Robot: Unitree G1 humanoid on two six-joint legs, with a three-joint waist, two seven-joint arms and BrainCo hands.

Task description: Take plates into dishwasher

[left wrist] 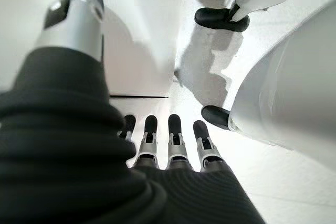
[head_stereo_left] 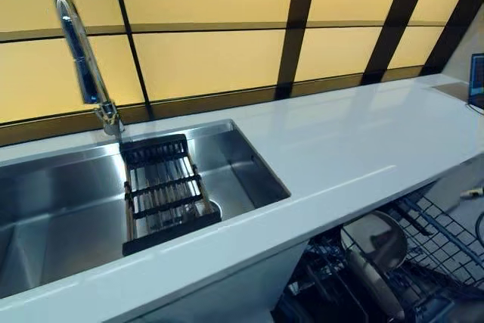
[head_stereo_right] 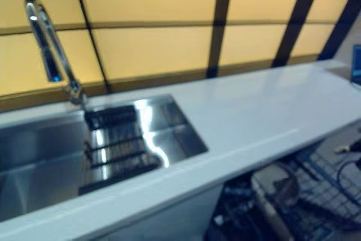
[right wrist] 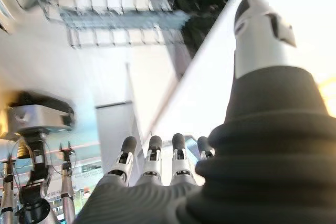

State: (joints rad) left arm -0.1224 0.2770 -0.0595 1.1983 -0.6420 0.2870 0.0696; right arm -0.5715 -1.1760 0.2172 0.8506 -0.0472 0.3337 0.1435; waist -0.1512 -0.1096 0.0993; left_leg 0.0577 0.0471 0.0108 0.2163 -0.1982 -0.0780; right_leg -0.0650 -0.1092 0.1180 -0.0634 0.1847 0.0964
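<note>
Left hand: seen only in its own wrist view, fingers straight and relaxed, holding nothing, pale floor past the tips. Right hand: same story in its wrist view, fingers extended and empty, with the white counter edge and a wire rack beyond them. Neither hand shows in the head views.

In the head views we see a white countertop running from lower left to upper right. The steel sink sits at left of frame with a black drying rack spanning it and a chrome faucet behind, upper left. Yellow panelled wall across the top.

Two plates stand on edge in the dishwasher rack, lower right of frame, below the counter edge.
</note>
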